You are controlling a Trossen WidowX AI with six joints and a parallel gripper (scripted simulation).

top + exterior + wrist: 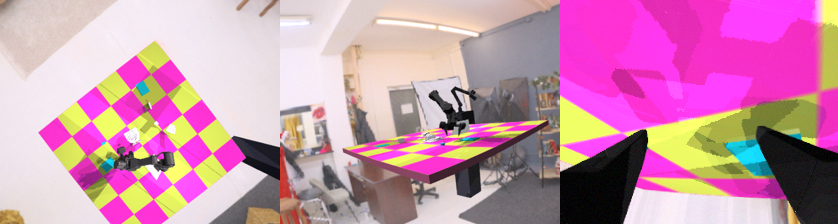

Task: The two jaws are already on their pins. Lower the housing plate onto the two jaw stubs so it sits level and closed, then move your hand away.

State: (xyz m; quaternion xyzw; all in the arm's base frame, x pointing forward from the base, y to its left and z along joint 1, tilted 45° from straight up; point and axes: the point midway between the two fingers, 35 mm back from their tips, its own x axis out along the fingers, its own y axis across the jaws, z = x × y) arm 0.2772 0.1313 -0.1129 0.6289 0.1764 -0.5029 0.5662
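Observation:
A white assembly (132,135) (430,136) with fine dark lines sits on the checkered table. In the exterior view it has a rounded raised part over a flat, wider part. The housing plate, jaws, stubs and pins cannot be told apart at this size, nor whether the plate is level or closed. My gripper (119,158) (452,134) (703,133) is open, with nothing between its fingertips. It hangs above the table, apart from the white assembly, near a cyan plate (107,165) (470,139) (749,156). The assembly does not show in the wrist view.
A pale slanted panel (156,173) stands near the arm. A second cyan plate (142,88) (382,145), a small cyan block (103,143) (442,144), a small upright grey piece (149,105) (401,140), a white piece (171,129) and a tiny white block (156,123) are about.

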